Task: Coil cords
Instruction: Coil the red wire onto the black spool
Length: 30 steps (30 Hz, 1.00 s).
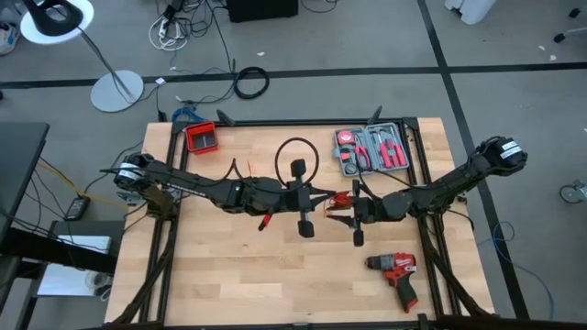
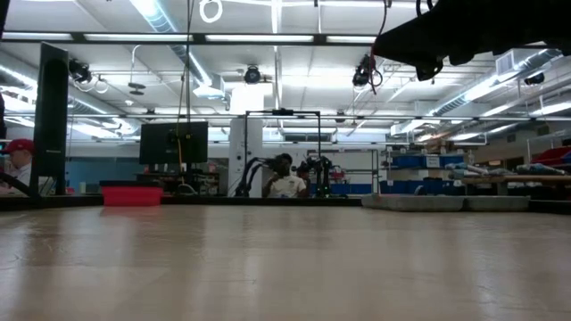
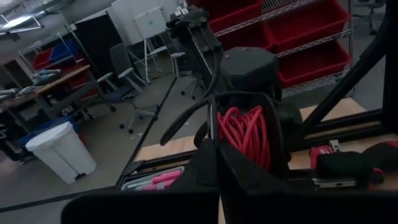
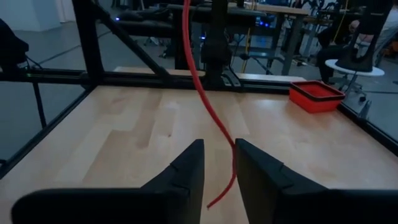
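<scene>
Pale wooden table point(image 1: 229, 275) inside a black frame, grey workshop floor all round. Dead centre, lifted above the boards, are the cords point(image 1: 337, 203): thin red wires bunched between the two arms, one red strand point(image 4: 208, 99) hanging down between the right pincer's fingers point(image 4: 186, 171). The right pincer point(image 1: 353, 209) has its fingers set narrowly apart around that strand; whether they actually pinch it, cannot tell. The left pincer point(image 1: 316, 197) is clenched, right up against the red coil point(image 3: 245, 134). Just behind, the left arm's own black cable loops above the table. Further out: a tool tray point(image 1: 371, 149) at the back right, a red bin point(image 1: 201, 137) at the back left, a red drill point(image 1: 396, 272) at the front right.
</scene>
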Motion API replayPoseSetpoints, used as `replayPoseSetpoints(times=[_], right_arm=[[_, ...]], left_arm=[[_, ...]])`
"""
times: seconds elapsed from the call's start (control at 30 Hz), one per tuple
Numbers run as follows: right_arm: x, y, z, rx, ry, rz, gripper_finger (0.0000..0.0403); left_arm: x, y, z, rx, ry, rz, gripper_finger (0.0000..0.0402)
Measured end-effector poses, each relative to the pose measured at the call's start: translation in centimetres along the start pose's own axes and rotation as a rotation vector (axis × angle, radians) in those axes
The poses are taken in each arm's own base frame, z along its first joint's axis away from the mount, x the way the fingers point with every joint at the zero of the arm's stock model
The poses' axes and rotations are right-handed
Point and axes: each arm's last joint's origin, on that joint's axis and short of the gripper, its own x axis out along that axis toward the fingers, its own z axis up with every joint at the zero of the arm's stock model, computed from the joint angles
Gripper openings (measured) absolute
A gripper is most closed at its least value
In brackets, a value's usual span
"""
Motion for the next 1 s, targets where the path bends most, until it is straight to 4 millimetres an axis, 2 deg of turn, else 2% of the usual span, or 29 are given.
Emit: replayPoseSetpoints(times=[0.43,0.5,0.63,0.8,1.0], right_arm=[[0.22,-0.62,0.42,0.001,-0.039,-0.029,0.0072],[0.22,-0.62,0.41,-0.004,-0.039,-0.029,0.0059],[0.21,-0.61,0.40,-0.014,-0.038,-0.029,0.0009],[0.21,-0.61,0.23,-0.025,-0.021,-0.038,0.0004],[-0.71,-0.27,-0.48,-0.048,0.090,-0.079,0.0002]], left_arm=[[0.00,0.05,0.14,-0.006,-0.014,0.004,0.0000],[0.00,0.05,0.14,-0.006,-0.014,0.004,0.0000],[0.00,0.05,0.14,-0.005,-0.014,0.004,0.0000],[0.00,0.04,0.13,-0.006,-0.013,0.004,0.0000],[-0.12,-0.33,-0.10,0.008,0.017,-0.010,0.0000]])
